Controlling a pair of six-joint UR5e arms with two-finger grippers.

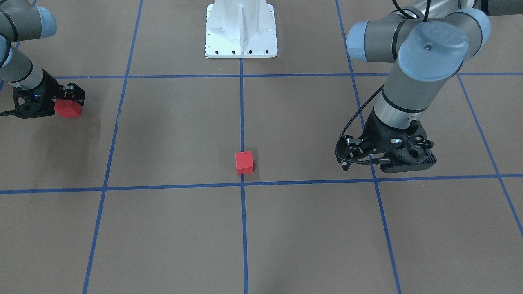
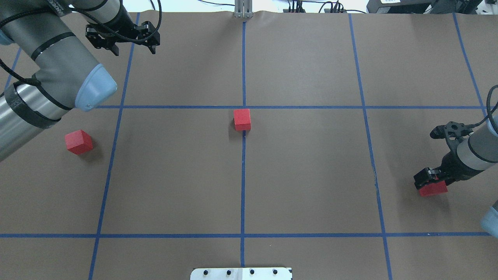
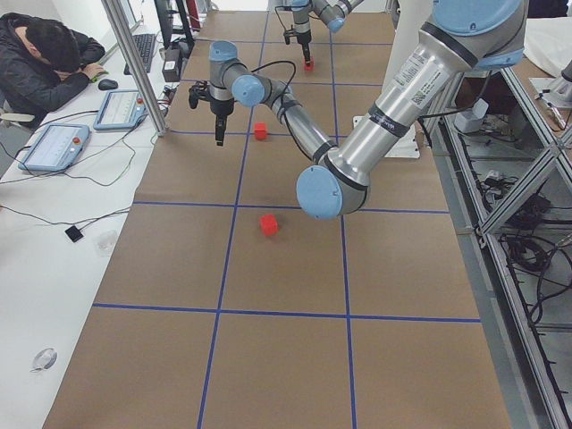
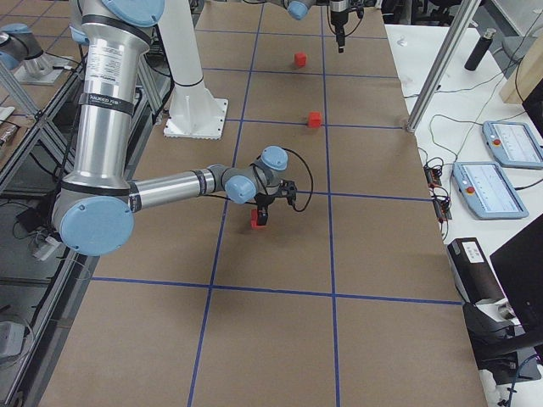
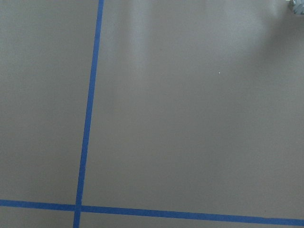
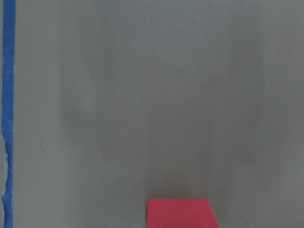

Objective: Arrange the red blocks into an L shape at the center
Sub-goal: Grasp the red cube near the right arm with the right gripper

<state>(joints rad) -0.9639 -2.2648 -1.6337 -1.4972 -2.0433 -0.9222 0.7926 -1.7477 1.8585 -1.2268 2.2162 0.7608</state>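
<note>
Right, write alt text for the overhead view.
Three red cubes sit apart on blue-gridded paper: the middle block by the center crossing, the left block alone, the right block at the right gripper. The left gripper hangs open, top left.

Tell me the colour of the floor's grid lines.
The grid lines are blue, clearest in overhead exterior.

Middle block (image 2: 242, 119) sat on surface (image 2: 311, 175), just robot-side of center crossing (image 2: 244, 107). Left block (image 2: 79, 142) lay well apart, robot's left. Right block (image 2: 433, 189) far right, seemingly under right tool (image 2: 427, 182).

The right hand (image 2: 431, 182) partly covers one red block (image 2: 435, 190).
</note>
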